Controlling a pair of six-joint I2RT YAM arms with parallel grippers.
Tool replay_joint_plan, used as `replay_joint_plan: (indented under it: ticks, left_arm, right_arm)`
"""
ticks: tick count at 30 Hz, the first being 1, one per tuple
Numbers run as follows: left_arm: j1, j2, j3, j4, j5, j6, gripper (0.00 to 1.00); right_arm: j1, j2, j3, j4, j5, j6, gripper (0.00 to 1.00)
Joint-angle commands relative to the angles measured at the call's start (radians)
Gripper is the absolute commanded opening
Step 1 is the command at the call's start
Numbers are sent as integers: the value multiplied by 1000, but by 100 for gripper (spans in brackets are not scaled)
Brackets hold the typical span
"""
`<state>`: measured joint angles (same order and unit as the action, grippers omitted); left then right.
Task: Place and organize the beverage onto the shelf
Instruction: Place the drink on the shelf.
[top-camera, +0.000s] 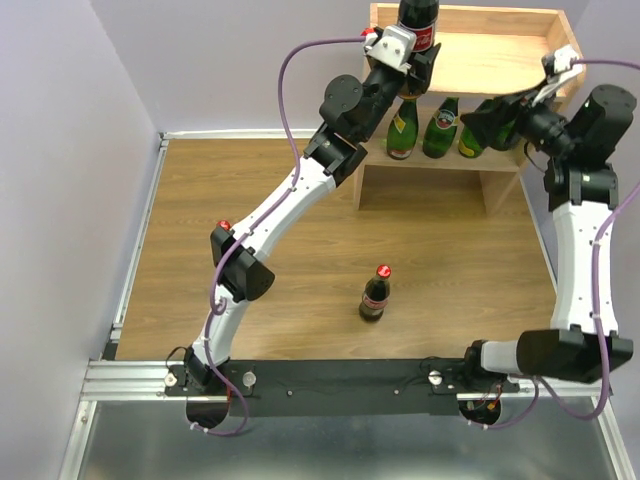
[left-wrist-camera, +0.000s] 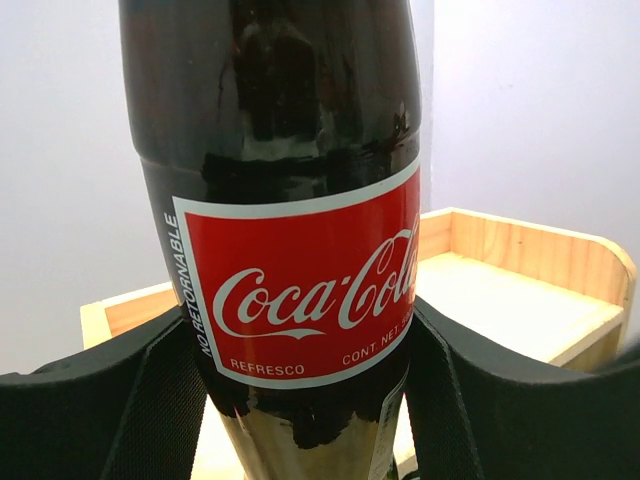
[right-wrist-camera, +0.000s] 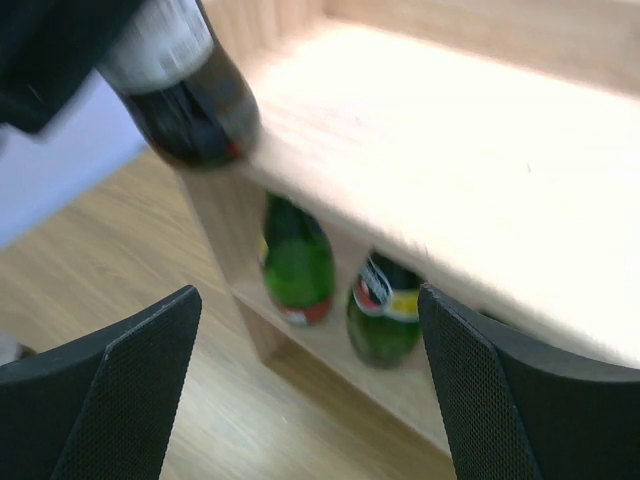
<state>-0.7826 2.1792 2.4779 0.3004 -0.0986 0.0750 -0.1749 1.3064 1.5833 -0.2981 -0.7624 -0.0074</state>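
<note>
The light wood shelf (top-camera: 490, 55) stands at the back right. My left gripper (top-camera: 405, 50) is shut on a dark cola bottle (top-camera: 418, 18) with a red label (left-wrist-camera: 300, 285), upright at the left end of the top board (left-wrist-camera: 520, 300). I cannot tell whether its base touches the board. Four green bottles (top-camera: 403, 128) (top-camera: 440, 128) (top-camera: 472, 135) stand on the lower tier. My right gripper (top-camera: 490, 122) hangs open in front of that tier, nothing between its fingers (right-wrist-camera: 130, 390); two green bottles (right-wrist-camera: 297, 265) (right-wrist-camera: 385, 310) show beyond it. Another cola bottle (top-camera: 374, 293) stands on the table.
A red cap (top-camera: 224, 224) peeks out from behind my left arm's elbow at mid-left. A metal rail (top-camera: 140, 240) edges the wooden table on the left. The raised rim (left-wrist-camera: 560, 250) runs round the top board.
</note>
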Motion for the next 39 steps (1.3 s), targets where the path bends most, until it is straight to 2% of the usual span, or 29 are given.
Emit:
replay_joint_plan:
  ticks: [1, 5, 17, 27, 39]
  left_arm:
    - [8, -24, 85, 233, -35, 14, 0]
    - [13, -15, 88, 238, -30, 9, 0]
    - [19, 4, 95, 261, -23, 2, 0]
    - [17, 5, 92, 260, -18, 2, 0]
    - [19, 11, 87, 263, -3, -1, 0]
  right_arm:
    - [3, 97, 168, 230, -224, 240, 94]
    - [17, 211, 300, 367, -285, 430, 94]
    - [115, 401, 644, 467, -324, 575, 95]
    - [227, 520, 799, 461, -267, 593, 96]
    - [282, 603, 871, 435, -186, 552, 93]
